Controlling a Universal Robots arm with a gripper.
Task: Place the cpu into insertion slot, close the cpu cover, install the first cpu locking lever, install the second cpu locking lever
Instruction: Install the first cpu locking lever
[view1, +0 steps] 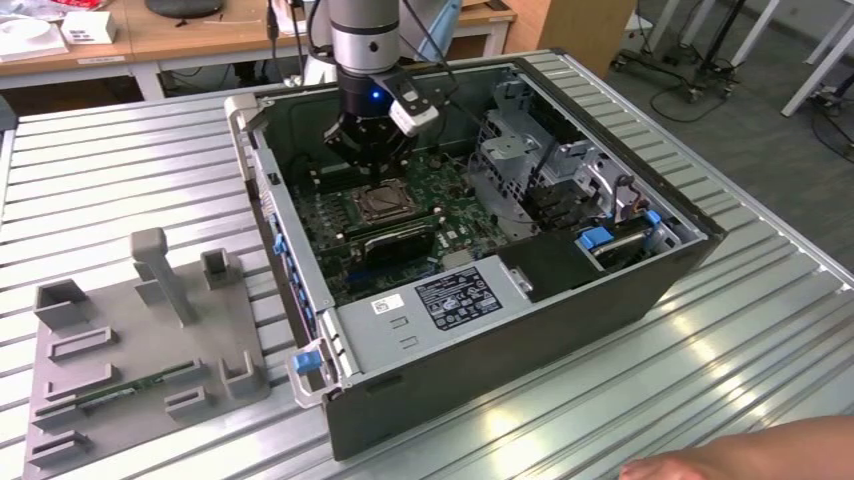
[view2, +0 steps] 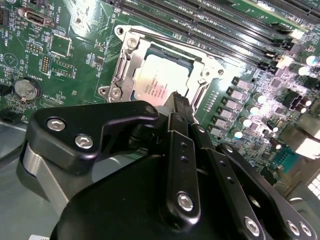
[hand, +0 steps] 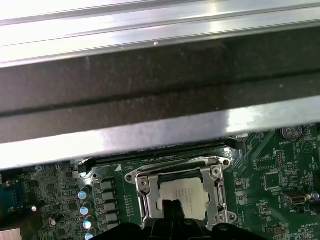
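1. gripper (view2: 176, 100): black, 2-fingered, on the arm reaching down into the open computer case (view1: 667, 270); in the exterior view it hangs above the far part of the motherboard (view1: 441, 215). in the second wrist view the fingers (view2: 181, 150) lie pressed together with no gap between them, and nothing is gripped. in both wrist views the fingertips sit over the near edge of the cpu; whether they touch it cannot be told.
2. cpu (view2: 159, 80): flat square chip with a silvery-grey top, lying seated in the insertion slot, level with the frame around it. it also shows in the first wrist view (hand: 184, 196).
3. insertion slot (view1: 382, 203): square socket on the green motherboard, beside the long memory slots (view2: 210, 30); in the exterior view it lies just below the gripper.
4. cpu cover (view2: 125, 65): thin silvery metal frame with a large square cut-out, lying down flat around the cpu, whose top shows through the opening. also seen in the first wrist view (hand: 142, 192).
5. computer case: dark tower laid on its side on a ribbed metal table (view1: 120, 170), side panel off.
6. grey fixture plate (view1: 134, 350): on the table at the exterior view's left, close beside the case, with upright posts and holders.
7. a person's hand (view1: 747, 455): at the lower edge on the exterior view's right, resting on the table.
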